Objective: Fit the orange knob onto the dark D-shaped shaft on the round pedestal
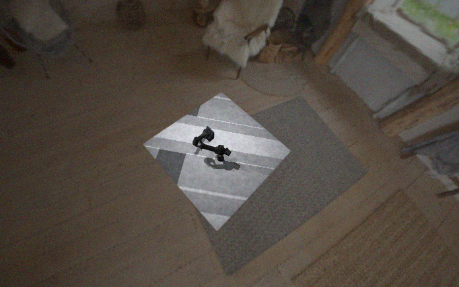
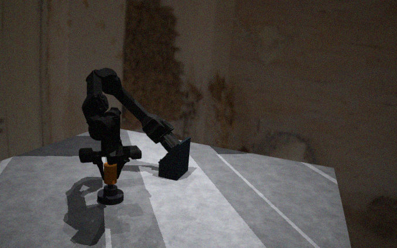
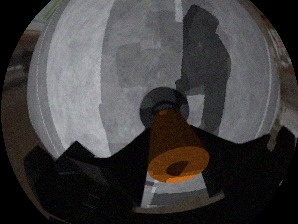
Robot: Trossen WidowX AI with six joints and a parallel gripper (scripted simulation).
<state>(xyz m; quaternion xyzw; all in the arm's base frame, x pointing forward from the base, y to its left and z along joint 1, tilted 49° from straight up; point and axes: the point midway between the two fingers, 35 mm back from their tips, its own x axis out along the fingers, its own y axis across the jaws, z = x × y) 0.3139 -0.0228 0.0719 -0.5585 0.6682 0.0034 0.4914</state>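
The orange knob (image 2: 110, 173) (image 3: 176, 145) is upright between the fingers of my gripper (image 2: 110, 177) (image 3: 169, 130), which is shut on it. The knob is directly above the round dark pedestal (image 2: 110, 199) (image 3: 148, 107). A short dark piece of the shaft (image 2: 110, 186) shows between the knob's lower end and the pedestal's raised middle. I cannot tell whether the shaft's tip is inside the knob's hole. The shaft's flat side is hidden. In the wrist view the knob's near end shows a dark hole with a straight edge. The top view is too far to show the knob.
The arm's dark wedge-shaped base (image 2: 175, 161) (image 1: 208, 133) stands on the grey striped table top (image 2: 286, 191) (image 1: 217, 192), to the right of the pedestal in the exterior view. The arm arches from it over the pedestal. Arm shadows fall beside the pedestal.
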